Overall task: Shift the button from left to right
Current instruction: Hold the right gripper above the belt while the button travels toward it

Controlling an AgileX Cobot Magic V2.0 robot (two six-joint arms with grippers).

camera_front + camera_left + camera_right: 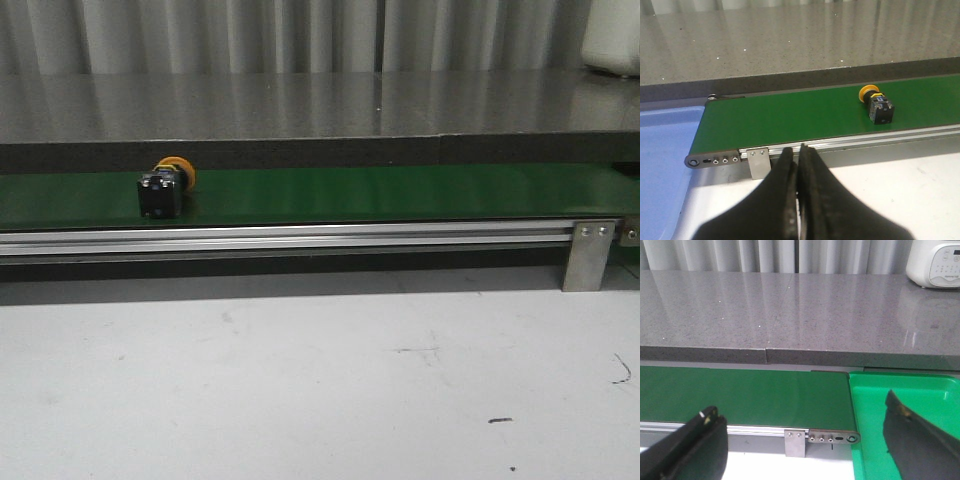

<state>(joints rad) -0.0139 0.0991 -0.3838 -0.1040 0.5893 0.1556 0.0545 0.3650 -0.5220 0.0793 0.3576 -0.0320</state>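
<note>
The button [163,187], a black block with a yellow-orange head, lies on the green conveyor belt [400,192] at its left part. It also shows in the left wrist view [877,104], on the belt beyond the rail. My left gripper [798,150] is shut and empty, over the white table just in front of the belt's rail, well apart from the button. My right gripper [802,415] is wide open and empty, near the belt's right end and the green tray [875,405]. Neither gripper shows in the front view.
An aluminium rail [300,238] with a bracket [587,255] runs along the belt's front. A grey stone counter [300,105] lies behind the belt. A blue tray [660,150] sits at the belt's left end. A white appliance [935,262] stands on the counter.
</note>
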